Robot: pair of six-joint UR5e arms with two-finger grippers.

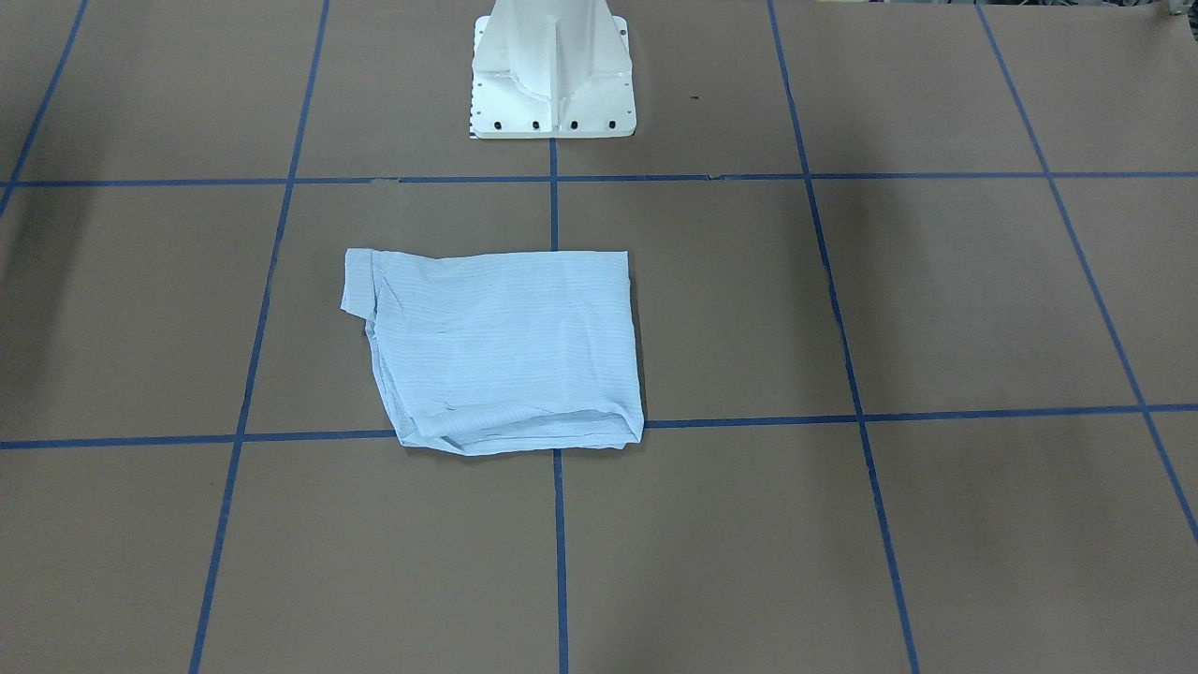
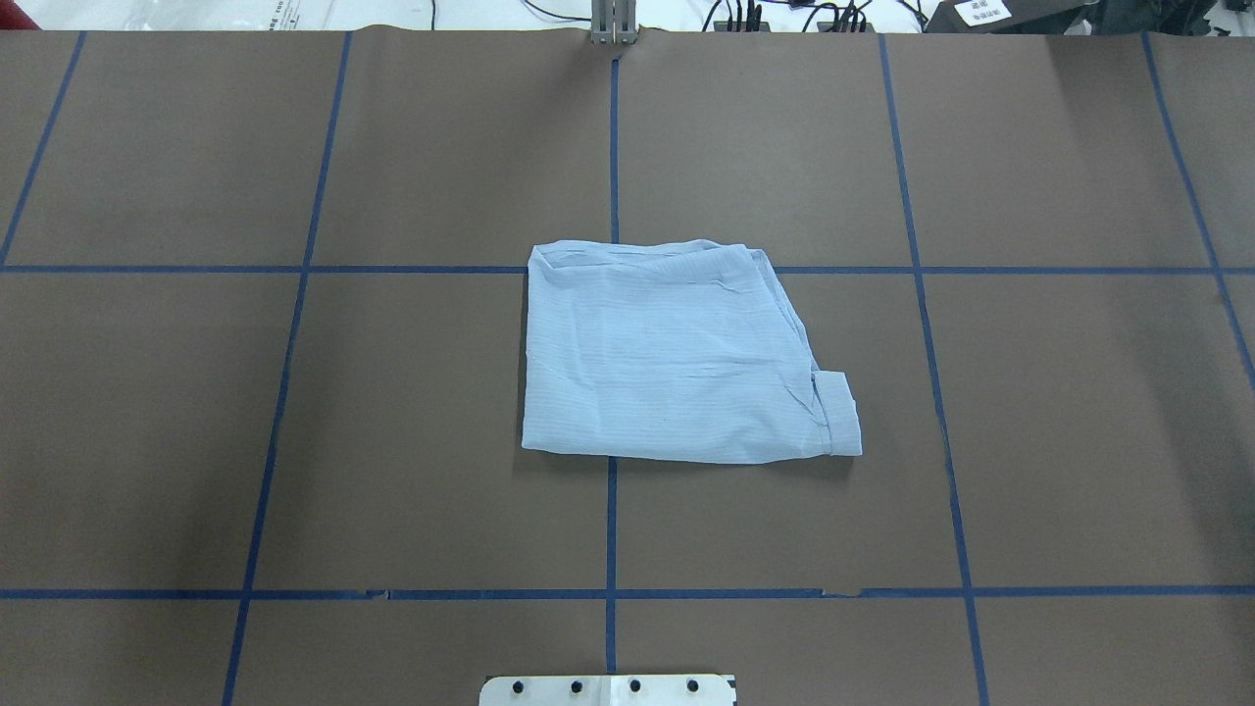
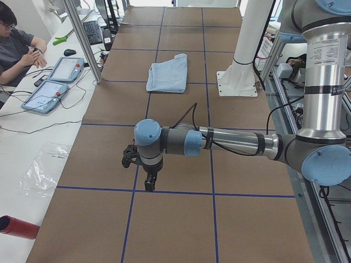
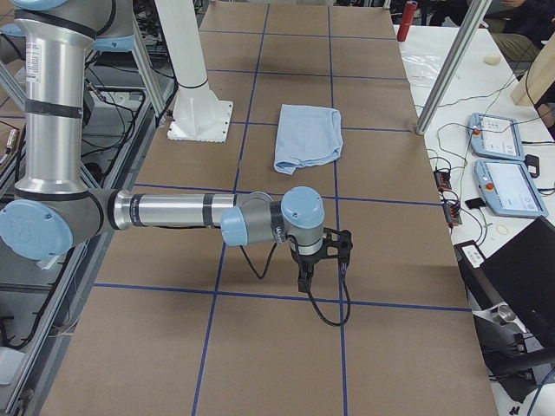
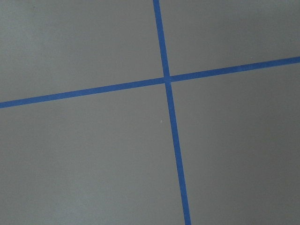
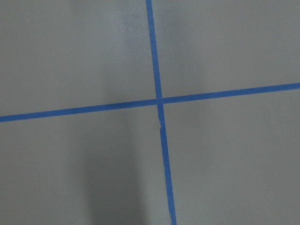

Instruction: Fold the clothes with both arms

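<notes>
The clothes are one light-blue striped shirt (image 1: 505, 346), folded into a compact rectangle flat on the brown table (image 2: 294, 441) near its middle, with a cuff sticking out at one corner (image 2: 838, 412). The side views show it too (image 3: 169, 74) (image 4: 308, 134). My left gripper (image 3: 149, 183) points down over a blue tape line, far from the shirt towards the table's left end. My right gripper (image 4: 303, 282) hangs likewise towards the right end. Both grippers appear only in the side views, so I cannot tell their state. The wrist views show only bare table and tape crossings.
The white pedestal base (image 1: 552, 75) stands behind the shirt. A person (image 3: 16, 44) sits at a side bench with two tablets (image 3: 55, 82) and cables. Aluminium posts (image 3: 82, 38) (image 4: 451, 69) rise at the table's far edge. A red cylinder (image 3: 19, 227) lies off the table.
</notes>
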